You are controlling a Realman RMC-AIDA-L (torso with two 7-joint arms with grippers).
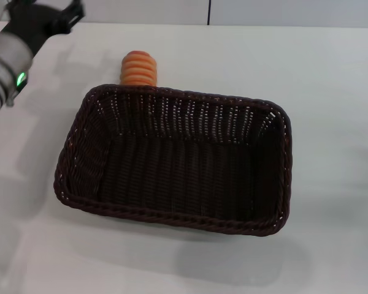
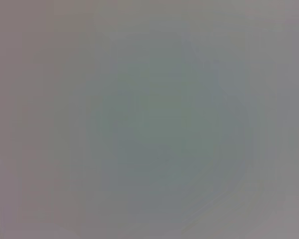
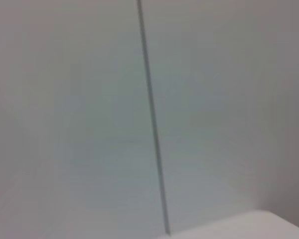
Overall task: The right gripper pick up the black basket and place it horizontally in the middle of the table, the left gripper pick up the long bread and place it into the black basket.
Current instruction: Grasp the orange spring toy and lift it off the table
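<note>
Table (image 1: 331,73): white and smooth. It fills almost the whole head view. Things may slide on it.

Basket (image 1: 172,211): big, dark and woven. It sits flat in the middle of the table, long side going left to right. It is empty inside. It looks stiff and light, with sloping sides full of small holes. The thick braided rim looks like the best place to hold it. It looks already put where the task wants it.

Left arm: white with a small green light, at the far left corner of the table.

Left gripper (image 1: 46,18): black, at the far left, well apart from the bread. Its jaws are wide open. It holds nothing that I can see.

Bread (image 1: 139,68): a short orange loaf with pale stripes. It lies on the table just past the far left side of the basket, partly hidden by the rim. It looks soft and light, so a gentle squeeze across its round middle seems best. It may roll.

Right gripper: not seen in any view. Its wrist camera shows only a plain wall.
</note>
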